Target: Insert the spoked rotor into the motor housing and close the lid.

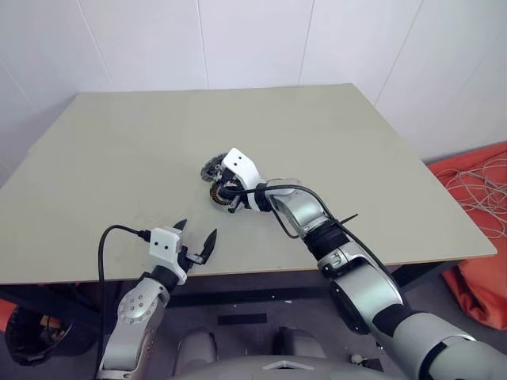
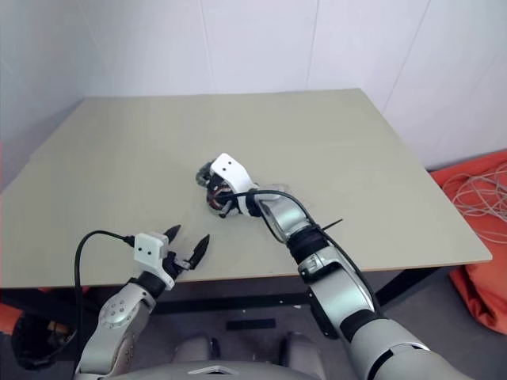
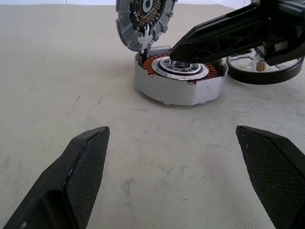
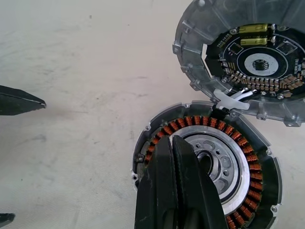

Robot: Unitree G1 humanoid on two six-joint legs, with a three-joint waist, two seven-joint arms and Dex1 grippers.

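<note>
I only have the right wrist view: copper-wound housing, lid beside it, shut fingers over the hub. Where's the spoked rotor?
Observer: The spoked rotor lies flat on the table close beside the motor housing, beneath the wrist of the right gripper.
Operator: Is the lid lying flat?
Observer: No. The lid stands tilted up on edge at the housing's rim.
Operator: And the left gripper?
Observer: The left gripper is open near the table's front edge, well apart from the parts.

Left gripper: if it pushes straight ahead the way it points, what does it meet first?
Probably the grey round motor housing with copper-orange windings, straight ahead of the open left gripper; bare table lies between, though depth is unclear.
</note>
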